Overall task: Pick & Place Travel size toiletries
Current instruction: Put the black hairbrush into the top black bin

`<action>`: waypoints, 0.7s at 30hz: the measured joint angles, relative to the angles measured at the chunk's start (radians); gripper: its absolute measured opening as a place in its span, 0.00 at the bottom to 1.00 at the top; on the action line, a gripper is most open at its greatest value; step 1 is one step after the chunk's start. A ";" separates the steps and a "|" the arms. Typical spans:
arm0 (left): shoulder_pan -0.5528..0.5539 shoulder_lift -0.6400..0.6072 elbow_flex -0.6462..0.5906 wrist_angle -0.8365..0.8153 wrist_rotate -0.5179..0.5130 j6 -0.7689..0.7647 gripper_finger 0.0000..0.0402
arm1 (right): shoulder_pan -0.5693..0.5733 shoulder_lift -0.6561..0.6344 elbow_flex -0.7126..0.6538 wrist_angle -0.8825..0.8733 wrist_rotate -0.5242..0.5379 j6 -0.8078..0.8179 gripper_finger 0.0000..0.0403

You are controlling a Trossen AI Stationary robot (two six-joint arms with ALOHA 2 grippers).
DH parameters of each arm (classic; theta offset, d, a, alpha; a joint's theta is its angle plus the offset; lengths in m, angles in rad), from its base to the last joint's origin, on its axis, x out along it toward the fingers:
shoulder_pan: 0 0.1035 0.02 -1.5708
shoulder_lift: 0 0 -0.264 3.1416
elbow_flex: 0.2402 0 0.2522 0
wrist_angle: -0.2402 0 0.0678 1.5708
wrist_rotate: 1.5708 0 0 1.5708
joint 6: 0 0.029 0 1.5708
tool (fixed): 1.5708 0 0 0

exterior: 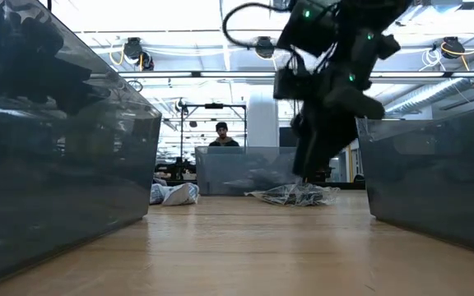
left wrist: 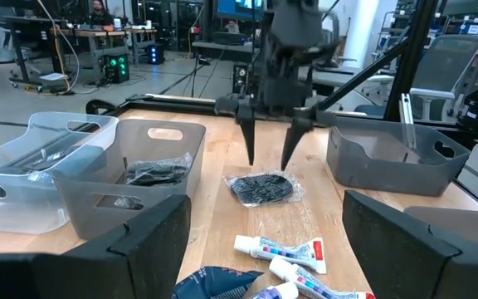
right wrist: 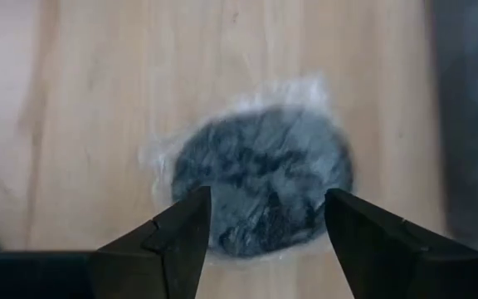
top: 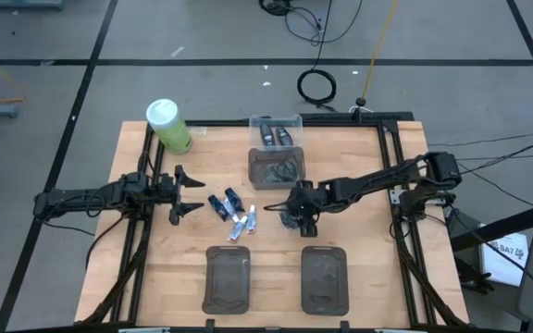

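A round flat grey pot in clear crinkled wrap lies flat on the wooden table, near its middle. My right gripper hangs just above it, open and slanting down, one finger over each side of the pot, apart from it. Dark blue mini tubes and white-and-pale-blue mini tubes lie on the table to the pot's left. Left of the tubes my left gripper waits, level and open, with nothing between its fingers.
A dark grey bin with dark items and a clear bin stand at the far middle. Two dark grey trays sit near the front edge. A big green bottle stands at the far left.
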 joint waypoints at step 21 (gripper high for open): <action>0.000 0.000 0.000 0.000 0.000 0.000 0.76 | -0.010 0.050 0.000 -0.092 0.010 0.077 0.54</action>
